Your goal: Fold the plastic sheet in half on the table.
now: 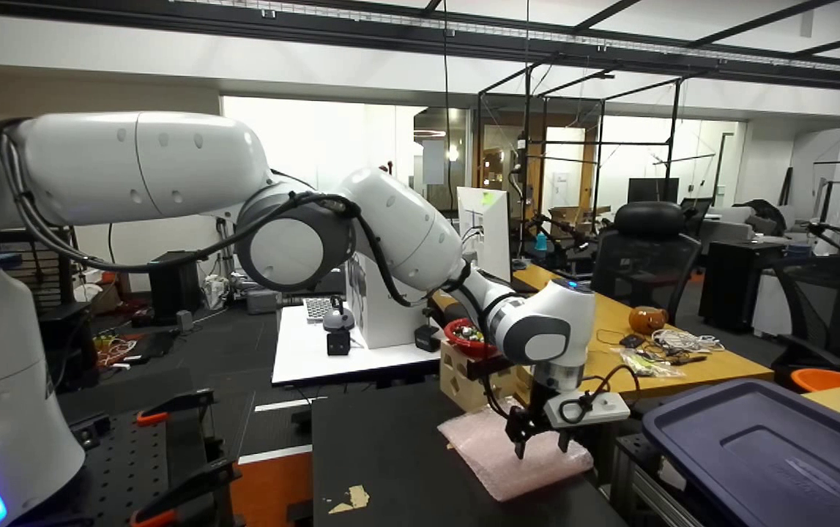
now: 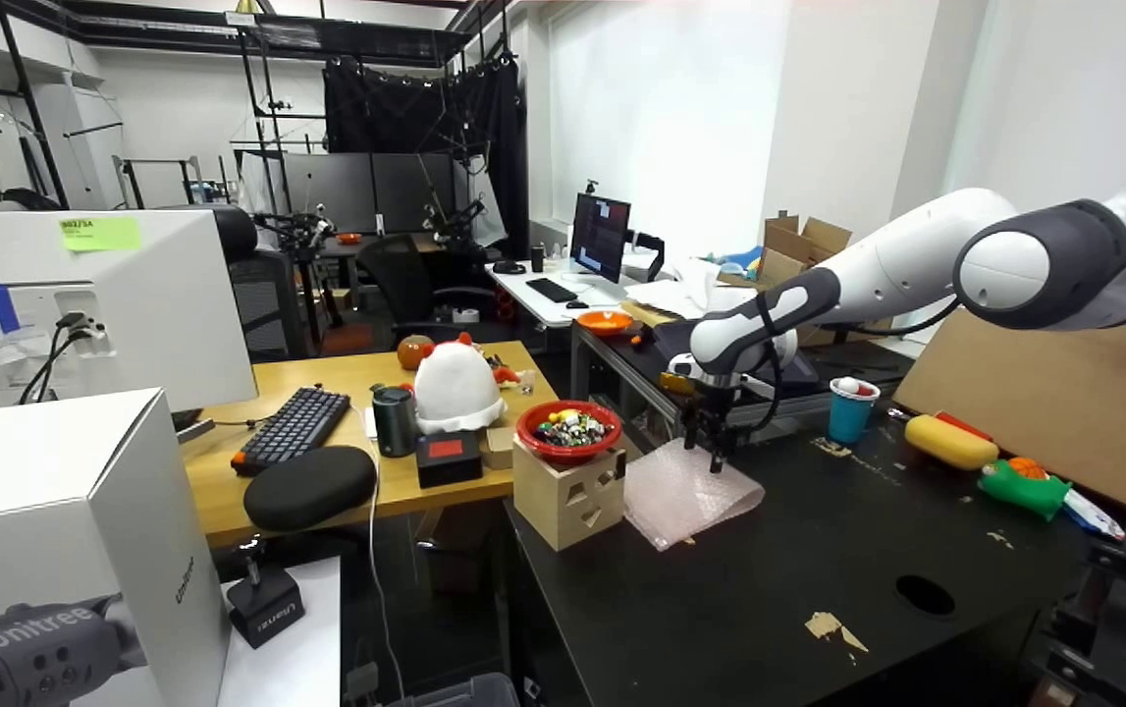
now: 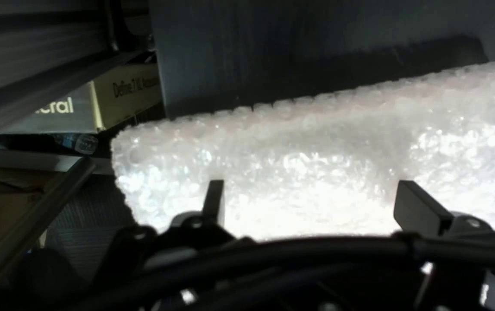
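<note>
The plastic sheet (image 1: 489, 457), pale pinkish bubble wrap, lies on the black table (image 1: 390, 446) close to its edge in both exterior views. Its edge (image 2: 747, 499) facing the open tabletop looks rounded and slightly raised; whether it is a fold or a curl, I cannot tell. My gripper (image 1: 542, 448) points down over the sheet with its jaws wide apart. In the wrist view the bright, glossy sheet (image 3: 273, 151) spreads beneath and beyond both fingers (image 3: 420, 209), and nothing is pinched between them. Whether the fingertips touch the sheet is unclear. Cables hide part of the gripper there.
A wooden block box (image 2: 567, 501) carrying a red bowl (image 2: 535, 437) stands right beside the sheet. A blue bin lid (image 1: 778, 454) lies past the table's edge. Farther along the tabletop are a blue cup (image 2: 848, 417) and a yellow toy (image 2: 950, 442). A small scrap (image 1: 352, 499) lies nearer the base.
</note>
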`<move>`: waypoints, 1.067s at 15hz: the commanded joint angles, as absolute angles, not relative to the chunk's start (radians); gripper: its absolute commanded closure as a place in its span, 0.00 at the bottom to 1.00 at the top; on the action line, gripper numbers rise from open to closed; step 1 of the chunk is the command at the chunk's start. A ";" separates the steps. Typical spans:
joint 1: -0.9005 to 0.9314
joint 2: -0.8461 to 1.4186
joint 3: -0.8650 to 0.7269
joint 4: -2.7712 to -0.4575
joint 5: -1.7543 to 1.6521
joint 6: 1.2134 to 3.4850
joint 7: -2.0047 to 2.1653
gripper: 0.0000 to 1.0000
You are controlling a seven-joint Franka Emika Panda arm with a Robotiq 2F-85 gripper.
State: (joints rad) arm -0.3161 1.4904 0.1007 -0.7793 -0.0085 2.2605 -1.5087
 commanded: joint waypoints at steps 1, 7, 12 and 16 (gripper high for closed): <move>-0.317 1.492 0.072 -0.856 -0.001 2.329 -1.522 0.00; -0.321 1.493 0.060 -0.942 -0.009 2.382 -1.515 0.00; -0.342 1.488 -0.004 -1.005 -0.020 2.407 -1.450 0.00; -0.372 1.480 -0.057 -1.041 -0.030 2.361 -1.365 0.00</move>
State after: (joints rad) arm -0.3443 1.4798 -0.0118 -0.9682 -0.0093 2.3578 -1.4259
